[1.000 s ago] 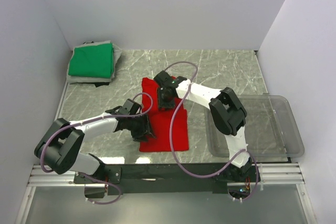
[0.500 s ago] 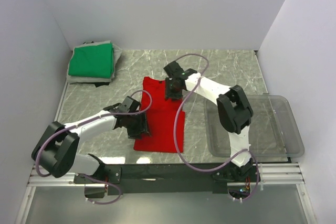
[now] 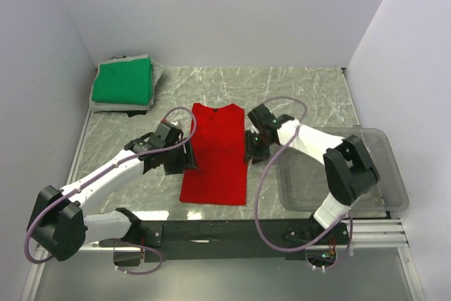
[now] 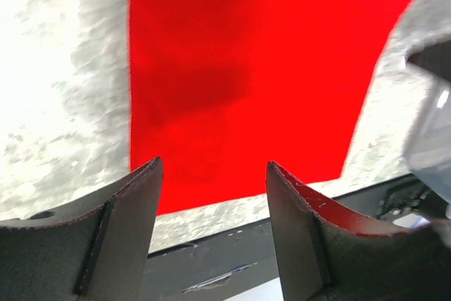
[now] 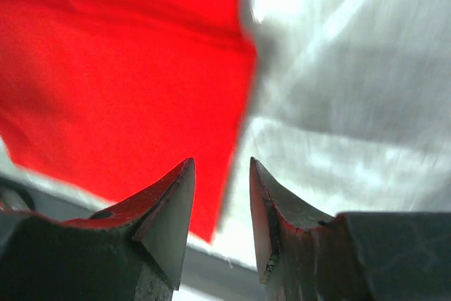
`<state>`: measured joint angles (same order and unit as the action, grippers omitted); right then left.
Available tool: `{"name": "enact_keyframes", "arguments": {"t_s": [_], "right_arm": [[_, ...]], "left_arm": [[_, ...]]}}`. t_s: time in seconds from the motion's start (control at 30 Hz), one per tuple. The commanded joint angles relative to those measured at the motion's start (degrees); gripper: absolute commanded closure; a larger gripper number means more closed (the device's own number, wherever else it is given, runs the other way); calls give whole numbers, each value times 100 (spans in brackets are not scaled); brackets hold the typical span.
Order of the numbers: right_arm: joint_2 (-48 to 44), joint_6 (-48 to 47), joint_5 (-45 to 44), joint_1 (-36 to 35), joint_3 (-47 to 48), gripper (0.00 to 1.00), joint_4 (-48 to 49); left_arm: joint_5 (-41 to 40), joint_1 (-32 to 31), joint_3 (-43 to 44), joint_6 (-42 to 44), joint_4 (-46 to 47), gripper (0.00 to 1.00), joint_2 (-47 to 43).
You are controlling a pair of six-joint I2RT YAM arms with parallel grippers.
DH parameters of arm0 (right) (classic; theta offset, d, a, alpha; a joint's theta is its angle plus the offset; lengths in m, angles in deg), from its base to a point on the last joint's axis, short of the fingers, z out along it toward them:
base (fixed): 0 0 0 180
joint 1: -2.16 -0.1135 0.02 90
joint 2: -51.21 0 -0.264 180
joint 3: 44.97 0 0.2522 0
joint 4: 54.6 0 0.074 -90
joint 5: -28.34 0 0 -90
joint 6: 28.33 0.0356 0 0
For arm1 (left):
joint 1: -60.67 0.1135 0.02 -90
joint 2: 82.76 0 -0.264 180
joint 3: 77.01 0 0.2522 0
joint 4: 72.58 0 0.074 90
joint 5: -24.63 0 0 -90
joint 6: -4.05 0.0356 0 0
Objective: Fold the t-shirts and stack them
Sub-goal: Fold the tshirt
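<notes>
The red t-shirt (image 3: 215, 153) lies flat on the marble table as a long narrow strip, folded lengthwise. My left gripper (image 3: 186, 163) sits just off its left edge, open and empty. My right gripper (image 3: 255, 147) sits just off its right edge, open with nothing between its fingers. In the left wrist view the red t-shirt (image 4: 246, 68) fills the space beyond the left gripper (image 4: 213, 174). In the right wrist view the red t-shirt's (image 5: 120, 68) edge runs just ahead of the right gripper (image 5: 222, 170). The green t-shirt (image 3: 123, 81) lies folded at the back left.
The green shirt rests on a small pile of grey cloth (image 3: 158, 74). A clear plastic bin (image 3: 366, 174) stands at the right, close to the right arm. White walls close in the table (image 3: 303, 96) at the back and sides.
The red shirt has been pulled straight and flat. Both grippers have come off it, the left moving out to its left side and the right swinging down to its right side.
</notes>
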<state>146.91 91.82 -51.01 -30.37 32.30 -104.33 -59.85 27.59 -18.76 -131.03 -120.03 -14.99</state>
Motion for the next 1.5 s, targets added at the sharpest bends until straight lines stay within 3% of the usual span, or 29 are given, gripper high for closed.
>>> {"name": "enact_keyframes", "arguments": {"t_s": [0.0,0.33,0.8,1.3,1.47], "right_arm": [[-587,-115,664,-138,-654,56,55],[-1326,579,938,-947,-1789,57,494],[-931,553,974,-1493,-1991,62,388],[-517,281,1061,-1519,-1912,69,555],[-394,193,1149,-1528,-1851,75,573]], "left_arm": [[-192,21,-1,-9,-296,34,-53],[-68,47,-424,-123,-480,40,-282],[125,47,-863,-528,-841,43,-598],[2,56,-1135,-871,-893,51,-660],[2,39,-1162,-915,-867,54,-502]]}}
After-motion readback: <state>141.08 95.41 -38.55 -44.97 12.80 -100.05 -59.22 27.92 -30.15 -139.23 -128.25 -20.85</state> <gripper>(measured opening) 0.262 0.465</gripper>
